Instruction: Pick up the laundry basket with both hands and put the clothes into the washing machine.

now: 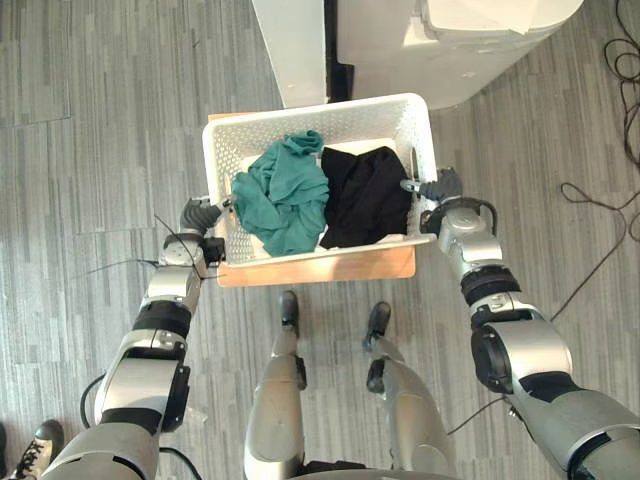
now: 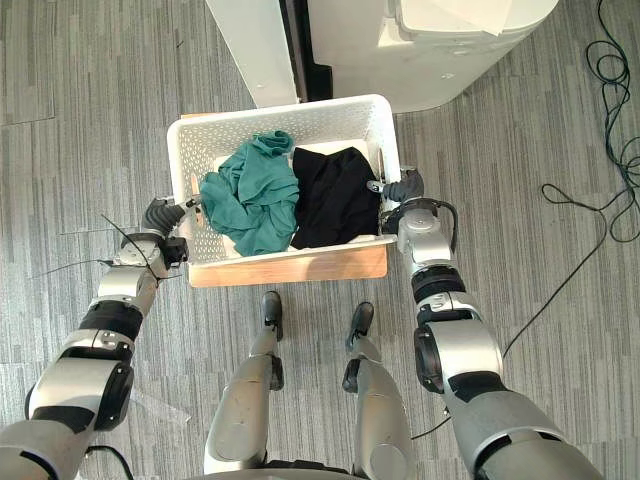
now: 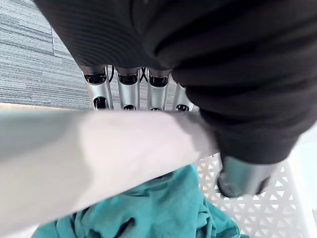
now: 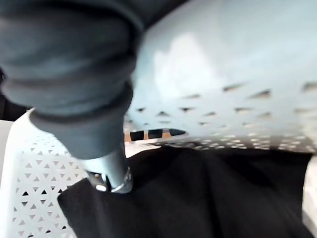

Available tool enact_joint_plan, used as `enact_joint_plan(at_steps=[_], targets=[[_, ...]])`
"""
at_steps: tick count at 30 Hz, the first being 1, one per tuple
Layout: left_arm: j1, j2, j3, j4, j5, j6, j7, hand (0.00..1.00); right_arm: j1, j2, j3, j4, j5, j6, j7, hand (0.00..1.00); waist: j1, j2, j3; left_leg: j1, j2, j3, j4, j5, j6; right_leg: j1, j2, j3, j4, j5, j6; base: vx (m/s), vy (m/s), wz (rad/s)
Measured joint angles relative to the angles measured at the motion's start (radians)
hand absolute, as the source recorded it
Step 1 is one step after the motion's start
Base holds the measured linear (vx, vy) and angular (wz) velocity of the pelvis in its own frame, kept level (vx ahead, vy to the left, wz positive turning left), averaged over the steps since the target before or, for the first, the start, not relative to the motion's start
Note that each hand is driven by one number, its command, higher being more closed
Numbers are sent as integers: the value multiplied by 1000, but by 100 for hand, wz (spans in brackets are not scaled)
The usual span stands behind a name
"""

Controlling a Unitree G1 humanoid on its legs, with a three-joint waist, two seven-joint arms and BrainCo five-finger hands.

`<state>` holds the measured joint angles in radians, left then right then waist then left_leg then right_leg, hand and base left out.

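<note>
Laundry basket [image 1: 318, 110]: on wooden board [image 1: 330, 268], near washing machine [image 1: 450, 50], teal and black clothes [image 1: 290, 195] inside. Left hand [image 1: 200, 216], right hand [image 1: 440, 188] closing on opposite rims, thumbs inside. Risk: uneven lift on 2 thin rim grips, so tilt, slip, spilled clothes.

Grey striped carpet-tile floor [image 1: 90, 120], a light wooden stand [image 1: 330, 266], a white panel [image 1: 292, 50] beyond it.
</note>
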<state>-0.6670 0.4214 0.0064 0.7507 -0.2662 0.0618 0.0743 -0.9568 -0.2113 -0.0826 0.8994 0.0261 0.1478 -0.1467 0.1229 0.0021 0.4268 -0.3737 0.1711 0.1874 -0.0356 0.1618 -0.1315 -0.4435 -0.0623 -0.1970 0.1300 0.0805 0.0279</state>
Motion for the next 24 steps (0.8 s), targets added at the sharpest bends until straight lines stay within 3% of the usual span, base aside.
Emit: enact_joint_plan(at_steps=[5, 10, 16, 19, 24], targets=[[141, -36, 25, -250, 2, -1, 64, 100, 28, 8, -15, -89, -39, 38, -51, 100, 0, 1, 0, 1, -6, -2, 0, 0, 0, -1, -3, 4, 0, 0, 0, 0, 0, 0], [319, -115, 93, -559, 5, -22, 124, 100, 219, 53, -18, -448, -80, 38, -110, 100, 0, 2, 1, 5, -14, -10, 0, 0, 0, 1, -6, 12, 0, 0, 0, 0, 0, 0], [560, -220, 112, -810, 12, -30, 121, 100, 506, 97, 16, -773, -116, 21, -114, 100, -12, 5, 0, 87, -22, -18, -30, 0, 10, 72, -5, 14, -11, -14, -4, 0, 0, 0], [669, -240, 113, -854, 3, -35, 101, 100, 633, 97, 53, -880, -122, 15, -98, 100, -30, 12, -20, 91, -23, -16, -33, -11, 26, 74, -1, 18, -14, -25, -2, -1, -5, -3], [828, -267, 103, -868, -1, -34, 54, 100, 805, 100, 74, -921, -125, 12, -45, 100, -43, 14, -89, 134, -21, 8, -30, -27, 37, 112, 6, 39, -28, -18, 5, 82, 6, -12]])
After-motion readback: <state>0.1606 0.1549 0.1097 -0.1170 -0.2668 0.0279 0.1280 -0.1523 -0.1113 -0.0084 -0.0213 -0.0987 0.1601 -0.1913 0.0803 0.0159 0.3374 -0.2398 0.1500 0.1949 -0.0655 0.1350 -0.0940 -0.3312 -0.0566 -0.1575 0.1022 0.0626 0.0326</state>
